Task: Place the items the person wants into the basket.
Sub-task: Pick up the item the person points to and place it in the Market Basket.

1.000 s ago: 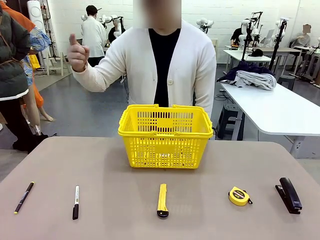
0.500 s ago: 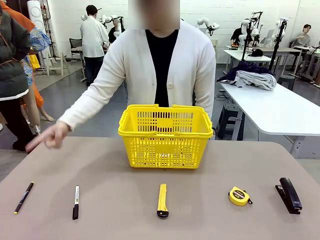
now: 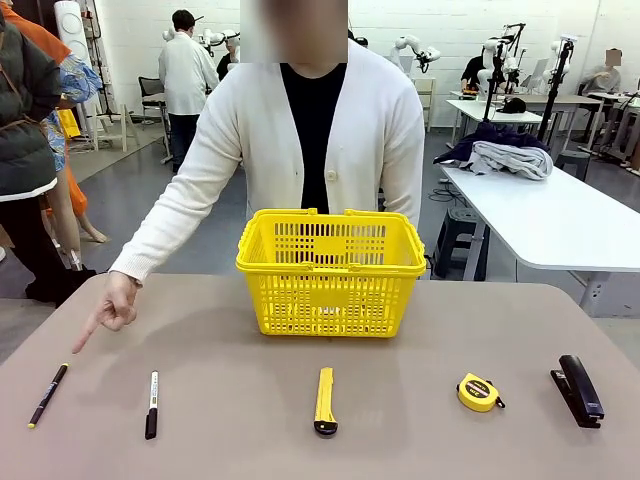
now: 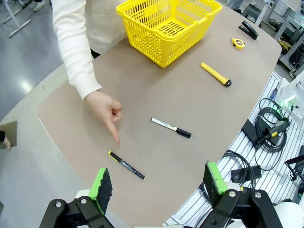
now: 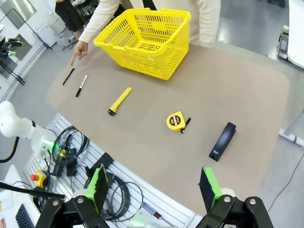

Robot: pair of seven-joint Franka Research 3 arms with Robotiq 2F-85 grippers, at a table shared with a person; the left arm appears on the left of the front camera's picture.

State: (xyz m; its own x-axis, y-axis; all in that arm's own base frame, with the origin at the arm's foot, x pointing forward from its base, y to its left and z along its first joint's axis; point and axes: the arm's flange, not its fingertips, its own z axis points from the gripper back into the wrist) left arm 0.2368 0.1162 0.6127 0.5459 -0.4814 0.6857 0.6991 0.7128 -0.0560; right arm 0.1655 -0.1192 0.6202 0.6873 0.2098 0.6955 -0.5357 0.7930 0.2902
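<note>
While left pincer [image 4: 156, 171] and right pincer [image 5: 153, 173] agape, person's hand [image 3: 115, 308] now lower, nearer pen [image 3: 48, 394]

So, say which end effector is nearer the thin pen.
Left. The left end effector hovers high on the pen's side; the right end effector hangs far across the table.

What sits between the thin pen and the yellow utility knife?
Just the black marker, lying apart from both the pen and the knife; the front view shows it.

A lab — white worktables [image 3: 560, 218], a white-coated person [image 3: 187, 70], cables [image 5: 124, 194].
</note>
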